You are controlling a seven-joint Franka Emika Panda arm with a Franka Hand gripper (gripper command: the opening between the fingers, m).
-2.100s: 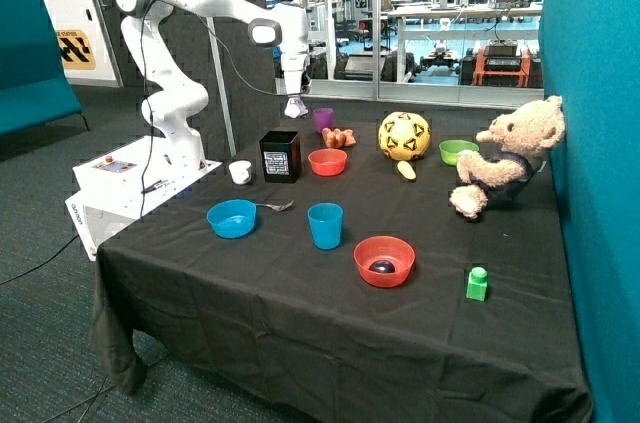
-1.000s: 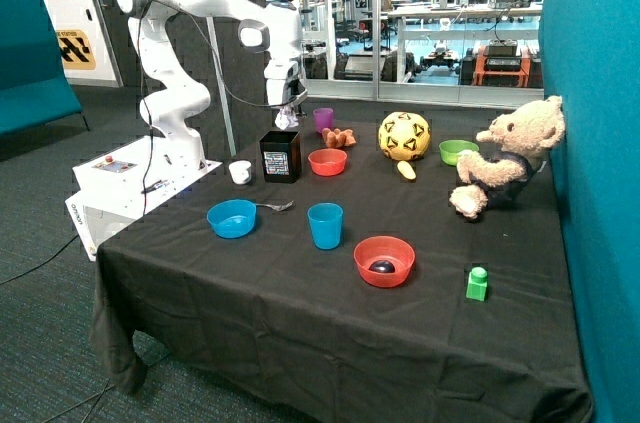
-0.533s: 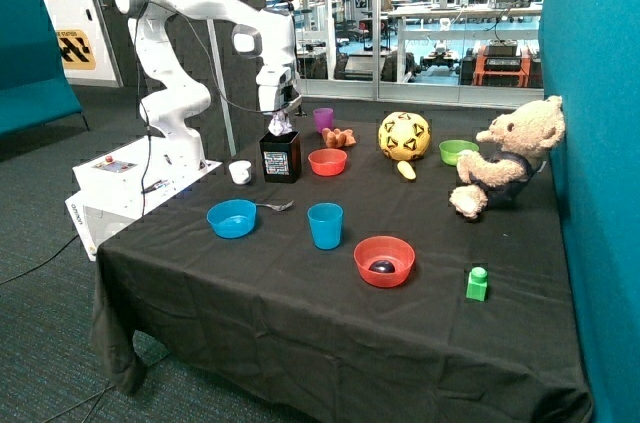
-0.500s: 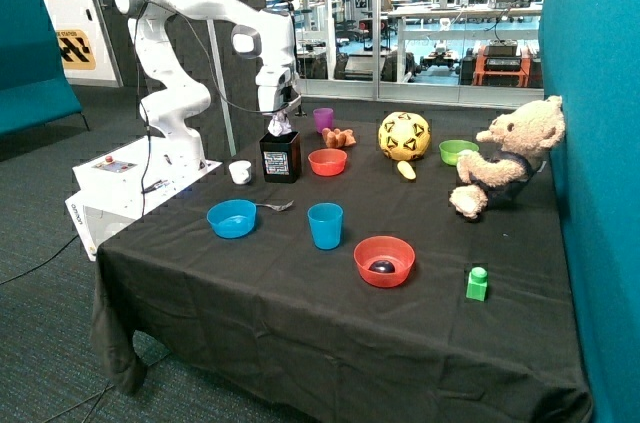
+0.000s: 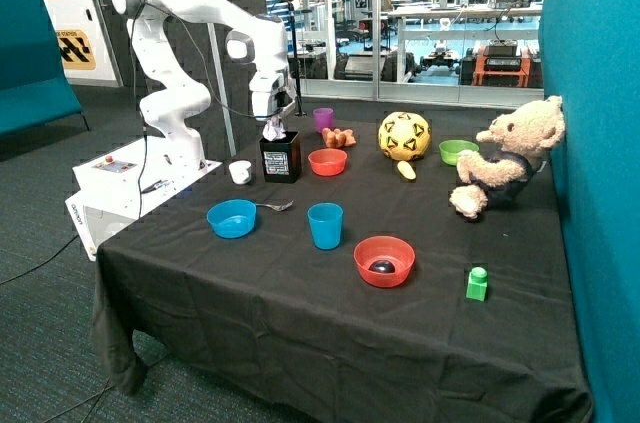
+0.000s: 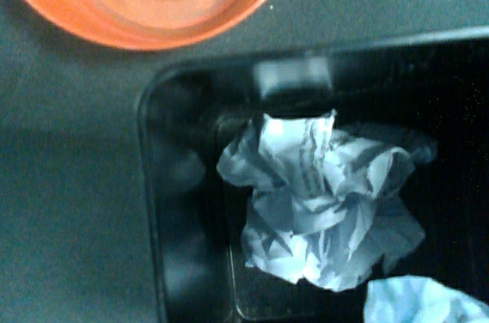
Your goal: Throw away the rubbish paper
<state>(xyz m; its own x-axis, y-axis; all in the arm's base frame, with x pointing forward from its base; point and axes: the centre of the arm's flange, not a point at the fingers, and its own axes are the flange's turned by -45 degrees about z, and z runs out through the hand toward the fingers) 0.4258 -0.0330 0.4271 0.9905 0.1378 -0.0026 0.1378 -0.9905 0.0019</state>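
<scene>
Rubbish paper fills the wrist view, a crumpled white ball framed by the black bin's dark opening, with the rim of a red bowl just beyond the bin's edge. From the outside, the pincer hangs straight over the bin and lets go of the paper just above the rim. On the table, a white cup sits at the bin's nine o'clock, the red bowl at its three o'clock.
</scene>
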